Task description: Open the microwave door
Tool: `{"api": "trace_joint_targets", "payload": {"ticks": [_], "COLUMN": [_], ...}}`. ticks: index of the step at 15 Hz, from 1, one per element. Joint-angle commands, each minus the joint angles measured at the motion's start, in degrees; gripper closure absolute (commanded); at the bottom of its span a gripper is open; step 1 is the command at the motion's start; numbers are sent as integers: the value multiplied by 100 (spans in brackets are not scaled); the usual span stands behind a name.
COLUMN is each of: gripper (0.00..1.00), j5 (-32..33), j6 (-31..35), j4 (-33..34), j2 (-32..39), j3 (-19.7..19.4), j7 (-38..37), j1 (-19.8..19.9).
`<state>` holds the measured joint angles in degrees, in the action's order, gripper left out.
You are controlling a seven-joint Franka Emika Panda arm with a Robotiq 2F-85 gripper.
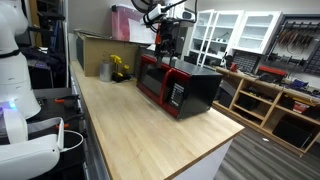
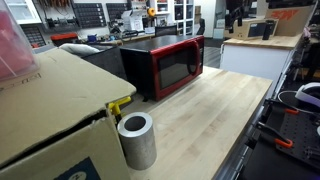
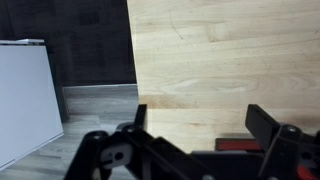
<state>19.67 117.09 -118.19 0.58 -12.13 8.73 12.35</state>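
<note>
The microwave stands on the wooden table, black-bodied with a glossy red front; it also shows in an exterior view. The microwave door is closed, with a dark window, and the keypad panel sits beside it. My gripper hangs in front of the microwave, high above the tabletop. In the wrist view the gripper is open and empty, with bare wooden tabletop between the fingers and a red strip of the microwave front low in the picture.
A brown cardboard box stands at the table's end beside the microwave. A grey cylinder and a yellow object lie next to the box. A white cabinet stands off the table's edge.
</note>
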Motion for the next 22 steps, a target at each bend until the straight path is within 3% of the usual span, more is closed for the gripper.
{"api": "trace_joint_targets", "payload": {"ticks": [1, 13, 22], "gripper": [0, 0, 0], "j5": [-4, -344, -431], "j6": [-17, 164, 781], "j4": [13, 113, 657], "j2": [2, 316, 1373], "j3": [-4, 174, 481], "j7": [5, -127, -21], "j1": [-3, -167, -438]}}
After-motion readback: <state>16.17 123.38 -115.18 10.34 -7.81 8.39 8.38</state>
